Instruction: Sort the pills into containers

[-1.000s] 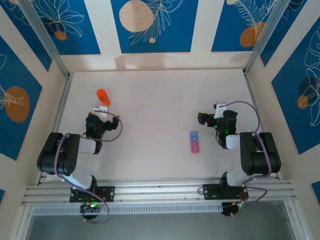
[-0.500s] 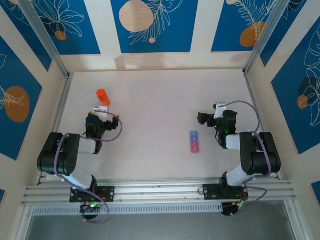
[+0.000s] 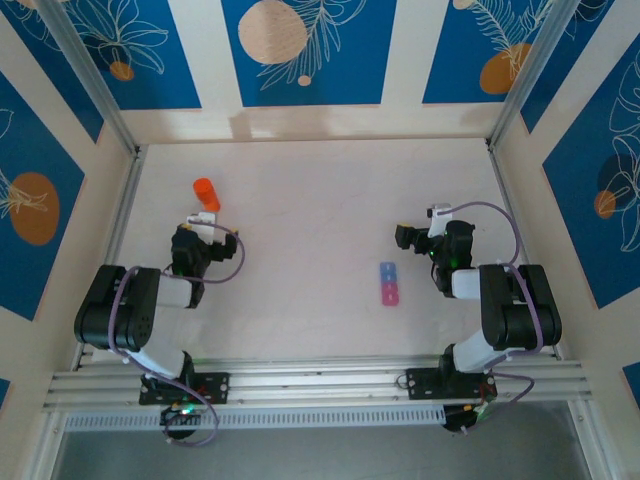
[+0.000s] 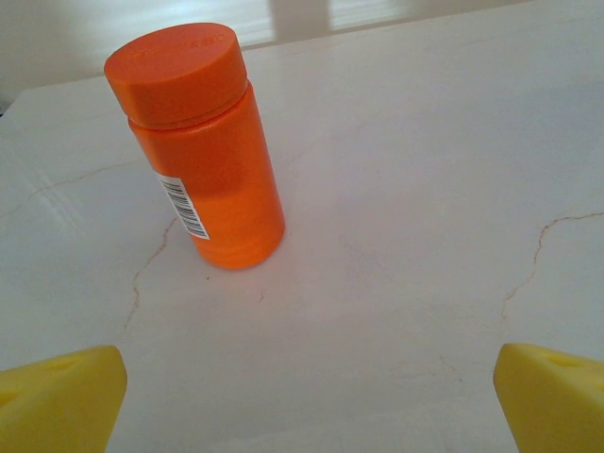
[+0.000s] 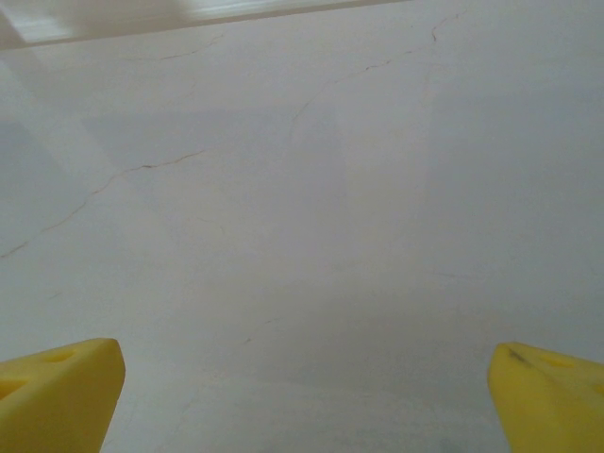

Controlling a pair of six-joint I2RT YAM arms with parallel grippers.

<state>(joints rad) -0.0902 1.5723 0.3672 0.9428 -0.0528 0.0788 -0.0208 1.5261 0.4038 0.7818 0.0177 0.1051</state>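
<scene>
I see nothing moved; left tool (image 4: 304, 401) and right tool (image 5: 302, 396) gape apart, containers (image 3: 388, 283) too small to see inside.

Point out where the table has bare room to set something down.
The widest bare patch is the table middle and far side, between the orange bottle and the organiser strip. Tight spots: bottle to left gripper, strip to right gripper.
</scene>
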